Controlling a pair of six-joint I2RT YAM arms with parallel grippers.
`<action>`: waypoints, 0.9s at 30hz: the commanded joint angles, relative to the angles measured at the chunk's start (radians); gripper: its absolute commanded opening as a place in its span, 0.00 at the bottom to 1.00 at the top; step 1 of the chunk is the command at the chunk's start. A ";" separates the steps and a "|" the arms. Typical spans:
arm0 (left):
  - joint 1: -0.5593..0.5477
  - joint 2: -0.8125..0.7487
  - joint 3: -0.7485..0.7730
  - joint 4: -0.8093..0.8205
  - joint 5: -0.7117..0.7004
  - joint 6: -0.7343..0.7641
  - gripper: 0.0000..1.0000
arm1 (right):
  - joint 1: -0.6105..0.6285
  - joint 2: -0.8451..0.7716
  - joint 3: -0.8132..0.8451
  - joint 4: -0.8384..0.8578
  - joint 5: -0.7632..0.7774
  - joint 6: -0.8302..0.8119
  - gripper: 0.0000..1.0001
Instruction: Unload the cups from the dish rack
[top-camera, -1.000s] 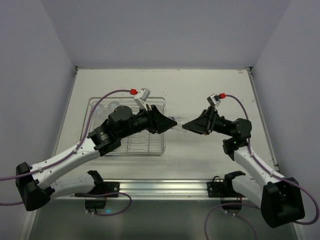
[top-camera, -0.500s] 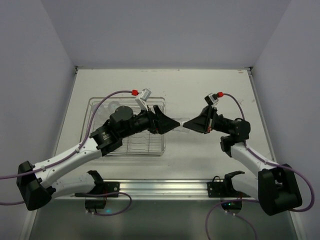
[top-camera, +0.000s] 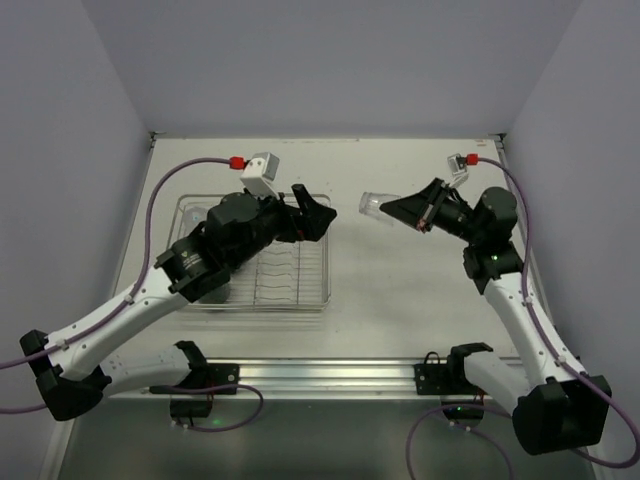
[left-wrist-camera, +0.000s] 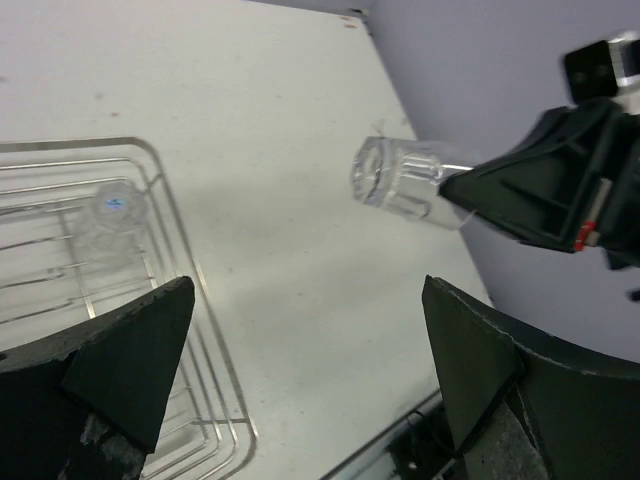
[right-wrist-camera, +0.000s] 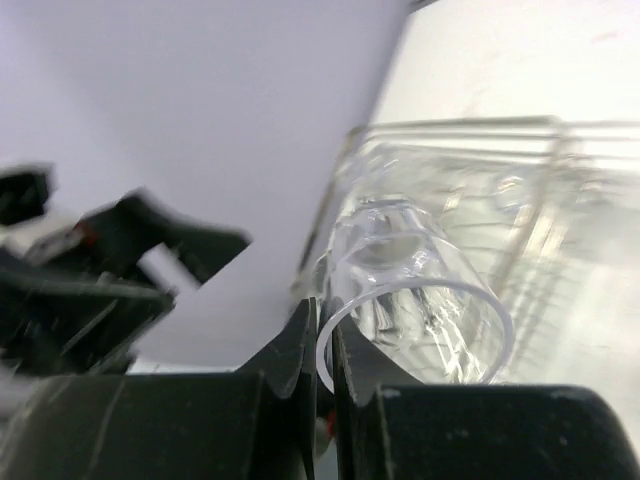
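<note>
A clear tumbler (top-camera: 372, 205) hangs on its side in the air right of the dish rack (top-camera: 290, 292). My right gripper (top-camera: 392, 208) is shut on its rim; in the right wrist view the two fingers pinch the glass wall of the tumbler (right-wrist-camera: 420, 290) at its left side. My left gripper (top-camera: 316, 214) stands open over the rack's far right corner, with nothing between its fingers (left-wrist-camera: 130, 360). In the left wrist view the held tumbler (left-wrist-camera: 400, 183) floats well ahead of them. Another clear cup (left-wrist-camera: 110, 212) stands in the rack (left-wrist-camera: 158, 168).
The rack's wire rim (right-wrist-camera: 556, 128) shows blurred behind the held tumbler. The purple side wall (top-camera: 580, 150) is close behind my right arm. A metal rail (top-camera: 320, 375) runs along the table's near edge.
The two grippers met over the table; my left gripper opened and let go of the tumbler as the right shut on it. The right arm carried it toward the table's far edge and a little to the right; the left drew back.
</note>
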 joint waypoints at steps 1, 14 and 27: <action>0.000 0.055 0.063 -0.167 -0.275 0.049 1.00 | -0.009 0.057 0.219 -0.647 0.452 -0.405 0.00; 0.072 0.409 0.298 -0.332 -0.323 0.090 1.00 | -0.115 0.505 0.606 -1.056 1.067 -0.596 0.00; 0.172 0.456 0.250 -0.243 -0.216 0.161 1.00 | -0.227 0.835 0.829 -1.075 1.095 -0.624 0.00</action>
